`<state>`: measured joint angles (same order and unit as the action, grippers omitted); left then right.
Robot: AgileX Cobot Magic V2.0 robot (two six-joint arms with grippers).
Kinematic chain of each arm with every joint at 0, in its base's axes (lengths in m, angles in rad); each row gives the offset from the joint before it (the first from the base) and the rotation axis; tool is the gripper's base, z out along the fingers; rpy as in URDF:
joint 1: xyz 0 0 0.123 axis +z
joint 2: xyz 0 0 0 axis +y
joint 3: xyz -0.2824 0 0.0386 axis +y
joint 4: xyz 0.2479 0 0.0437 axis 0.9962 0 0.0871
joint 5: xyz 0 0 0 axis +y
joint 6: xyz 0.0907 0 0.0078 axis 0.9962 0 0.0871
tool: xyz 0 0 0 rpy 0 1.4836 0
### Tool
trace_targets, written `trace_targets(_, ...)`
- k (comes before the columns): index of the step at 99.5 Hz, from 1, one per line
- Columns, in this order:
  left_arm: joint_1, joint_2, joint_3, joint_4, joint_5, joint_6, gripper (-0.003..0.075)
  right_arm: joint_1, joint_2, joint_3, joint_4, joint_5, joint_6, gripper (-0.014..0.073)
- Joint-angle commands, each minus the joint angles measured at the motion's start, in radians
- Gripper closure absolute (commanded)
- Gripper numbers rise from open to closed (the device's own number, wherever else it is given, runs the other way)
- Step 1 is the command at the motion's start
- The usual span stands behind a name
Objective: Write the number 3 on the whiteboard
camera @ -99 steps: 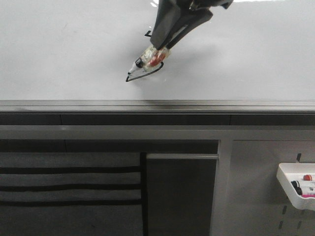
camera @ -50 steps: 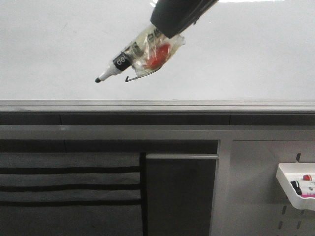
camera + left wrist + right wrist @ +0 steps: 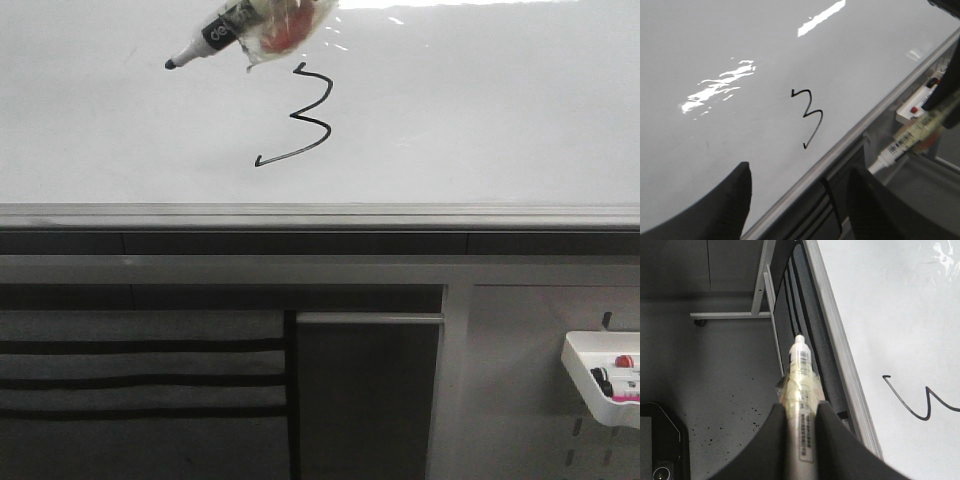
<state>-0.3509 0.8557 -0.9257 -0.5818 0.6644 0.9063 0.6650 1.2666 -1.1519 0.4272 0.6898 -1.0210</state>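
Note:
The number 3 (image 3: 308, 112) is drawn in thin black line on the whiteboard (image 3: 480, 120), with a long tail sweeping lower-left. It also shows in the left wrist view (image 3: 810, 117), and its tail shows in the right wrist view (image 3: 910, 402). My right gripper (image 3: 801, 412) is shut on a tape-wrapped marker (image 3: 801, 380). In the front view the marker (image 3: 215, 35) hangs at the top edge, its tip pointing left, off the board and up-left of the digit. My left gripper (image 3: 797, 200) is open and empty over the board's edge rail (image 3: 840, 150).
The grey metal rail (image 3: 320, 215) runs along the board's near edge. Below it are dark slatted panels (image 3: 140, 370) and a grey pegboard (image 3: 520, 400) with a white tray (image 3: 600, 385) of markers at the lower right.
The right gripper has lifted the marker off the board and moved it up and left, to the top edge of the front view. The whole 3 is uncovered now.

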Motion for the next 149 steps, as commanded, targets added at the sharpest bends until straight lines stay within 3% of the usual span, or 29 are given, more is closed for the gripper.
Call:
trace_targets(1, -0.044, 0.038, -0.026, -0.046, 0.025, 0.095, 0.033, 0.009, -0.03, -0.024, 0.026, -0.051, -0.045, 0.0641)
trace_targets(7, -0.081, 0.071, -0.034, -0.03, 0.071, 0.147, 0.033, 0.019, -0.03, -0.024, 0.026, -0.04, -0.081, 0.0641)
trace_targets(42, -0.239, 0.275, -0.143, 0.141, 0.116, 0.147, 0.033, 0.074, -0.03, -0.024, 0.026, -0.037, -0.131, 0.0641)
trace_targets(84, -0.286, 0.352, -0.156, 0.163, 0.121, 0.147, 0.0337, 0.074, -0.03, -0.024, 0.026, -0.047, -0.131, 0.0641)
trace_targets(127, -0.286, 0.352, -0.156, 0.144, 0.122, 0.147, 0.0645, 0.074, -0.03, -0.022, 0.026, -0.045, -0.131, 0.0641)
trace_targets(149, -0.286, 0.352, -0.156, 0.144, 0.122, 0.147, 0.0738, 0.074, -0.03, -0.022, 0.026, -0.024, -0.131, 0.0641)
